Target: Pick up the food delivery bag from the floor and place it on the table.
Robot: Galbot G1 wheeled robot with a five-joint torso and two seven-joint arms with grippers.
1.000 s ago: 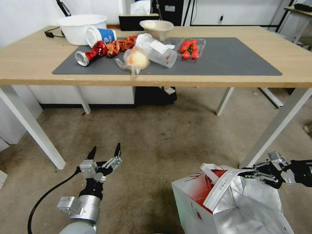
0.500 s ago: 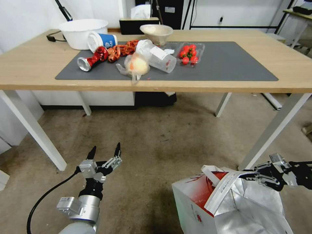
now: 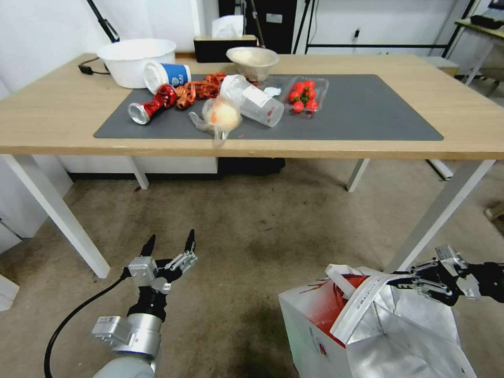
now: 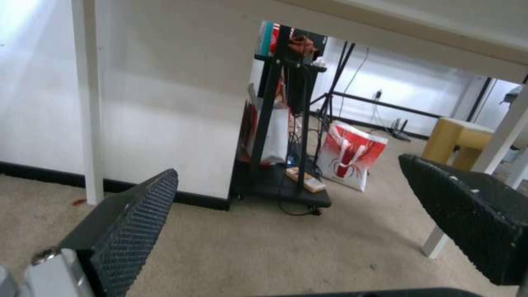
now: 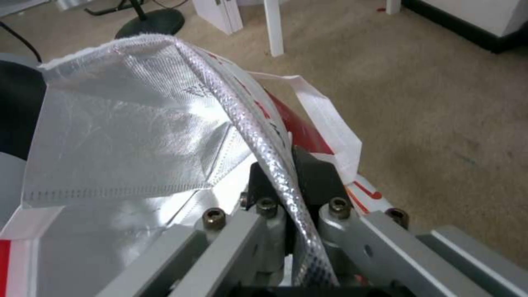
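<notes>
The food delivery bag (image 3: 315,325), white with red panels and foil lining, stands open at the lower right of the head view, its base cut off by the picture's edge. My right gripper (image 3: 401,279) is shut on the bag's foil-lined rim (image 5: 258,136), next to a white handle (image 5: 324,119). My left gripper (image 3: 169,242) hangs open over the floor (image 3: 252,220) at the lower left, its fingers (image 4: 132,222) wide apart and holding nothing. The table (image 3: 63,121) with its dark grey mat (image 3: 367,110) stands ahead.
A white basin stands behind the mat's left end, and on the mat lie a paper cup (image 3: 168,74), red can (image 3: 152,104), clear bag of orange food (image 3: 221,114), plastic cup (image 3: 252,100) and tomato box (image 3: 304,93). A white table leg (image 3: 436,220) slants just beyond the bag. Another red-and-white bag (image 4: 352,154) stands far off.
The whole head view has shifted: the table sits lower in the picture and more of its top shows. Both grippers and the bag keep their places in the view.
</notes>
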